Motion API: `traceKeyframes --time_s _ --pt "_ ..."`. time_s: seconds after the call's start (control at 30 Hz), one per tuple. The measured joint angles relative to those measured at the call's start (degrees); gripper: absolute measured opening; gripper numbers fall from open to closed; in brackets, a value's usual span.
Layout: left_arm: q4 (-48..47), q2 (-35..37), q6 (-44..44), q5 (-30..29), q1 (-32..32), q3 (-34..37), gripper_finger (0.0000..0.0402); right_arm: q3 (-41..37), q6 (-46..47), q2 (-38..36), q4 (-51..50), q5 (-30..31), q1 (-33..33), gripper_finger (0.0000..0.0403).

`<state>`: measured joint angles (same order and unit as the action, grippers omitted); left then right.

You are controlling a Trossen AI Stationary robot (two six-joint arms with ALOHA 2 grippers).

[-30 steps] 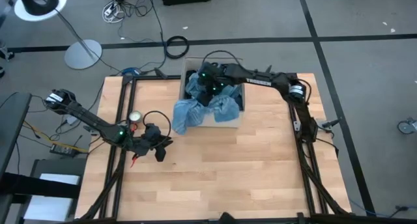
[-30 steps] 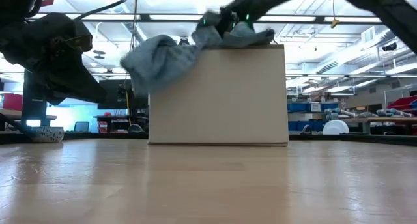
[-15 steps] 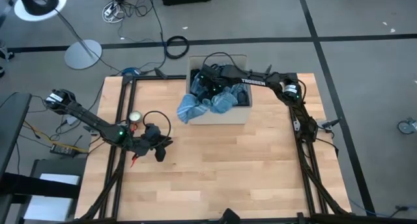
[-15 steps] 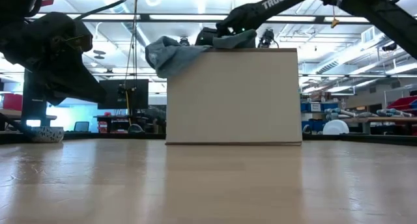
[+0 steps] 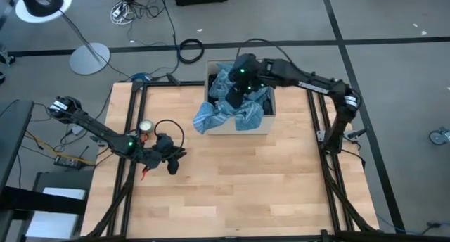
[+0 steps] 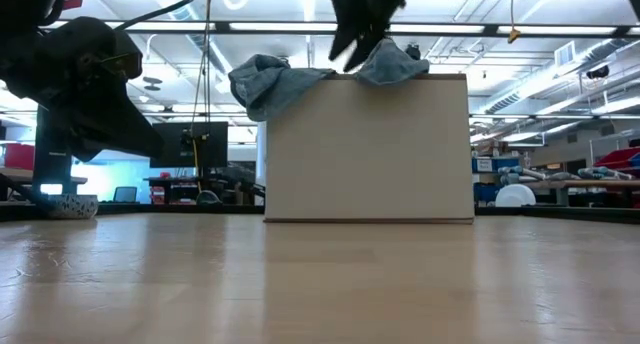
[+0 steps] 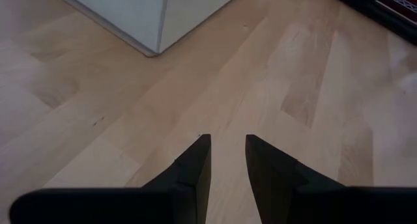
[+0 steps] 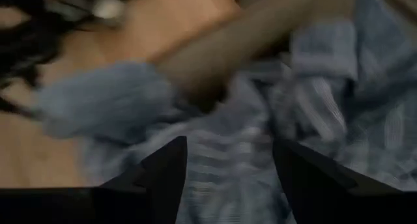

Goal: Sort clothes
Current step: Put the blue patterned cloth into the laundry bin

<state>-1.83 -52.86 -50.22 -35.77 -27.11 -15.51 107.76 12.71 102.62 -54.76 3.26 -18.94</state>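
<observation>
Right gripper [image 8: 225, 162] jaws wide apart — empty above blue striped shirt [image 8: 260, 139].

- I see the cardboard box [image 5: 239, 112] at the table's [image 5: 232, 186] far edge as the one tall obstacle.
- The blue striped shirt [image 5: 211, 117] hangs over the box's left rim, crowding that side.
- The right gripper [image 5: 233, 98] hovers above the box opening, fingers spread.
- The left gripper [image 5: 172, 157] sits near the left edge, fingers slightly parted; open wood lies between it and the box.

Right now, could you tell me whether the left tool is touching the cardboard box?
Apart. The high view shows the left tool down by the table's left side, with bare wood between it and the cardboard box.
</observation>
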Motion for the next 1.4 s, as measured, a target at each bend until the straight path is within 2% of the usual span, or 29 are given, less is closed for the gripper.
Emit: traceKeyframes --time_s 0.13,0.23,0.47,0.67,0.73,0.8,0.87,1.03,1.23,1.4 --pt "0.54 0.00 0.00 0.00 0.00 0.00 0.0101 -0.08 -4.70 -0.49 2.42 -0.06 4.47 0.0228" --pt "0.79 0.00 0.01 0.00 0.00 -0.01 0.0101 -0.05 -8.88 0.31 7.79 -0.26 7.85 0.0228" --pt "1.20 0.00 -0.02 0.65 0.00 0.00 0.0101 -0.06 -16.06 5.64 16.77 0.02 12.34 0.0228" --pt "1.03 0.00 -0.01 1.44 0.01 0.00 0.0101 -0.07 -18.13 9.24 15.69 7.37 12.50 0.0228" --pt "1.02 0.00 0.07 1.49 0.00 0.00 0.0101 0.04 -19.39 9.55 16.46 8.11 12.50 0.0226" --pt "0.99 0.00 0.09 1.49 0.02 0.00 0.0101 0.09 -19.70 9.57 16.77 8.23 12.50 0.0209" --pt "0.93 0.00 0.11 1.51 0.00 0.00 0.0101 0.03 -19.86 9.61 16.93 8.23 12.50 0.0170" --pt "0.71 -0.02 0.20 1.50 0.01 0.00 0.0101 0.03 -21.35 7.51 17.14 8.25 12.52 0.0024" --pt "0.78 -0.02 0.22 1.49 0.02 0.00 0.0101 0.03 -21.58 2.77 17.17 13.86 12.83 0.0008" --pt "0.71 0.00 0.22 1.49 0.00 0.00 0.0101 0.05 -19.73 -2.07 12.22 25.43 11.99 0.0005"
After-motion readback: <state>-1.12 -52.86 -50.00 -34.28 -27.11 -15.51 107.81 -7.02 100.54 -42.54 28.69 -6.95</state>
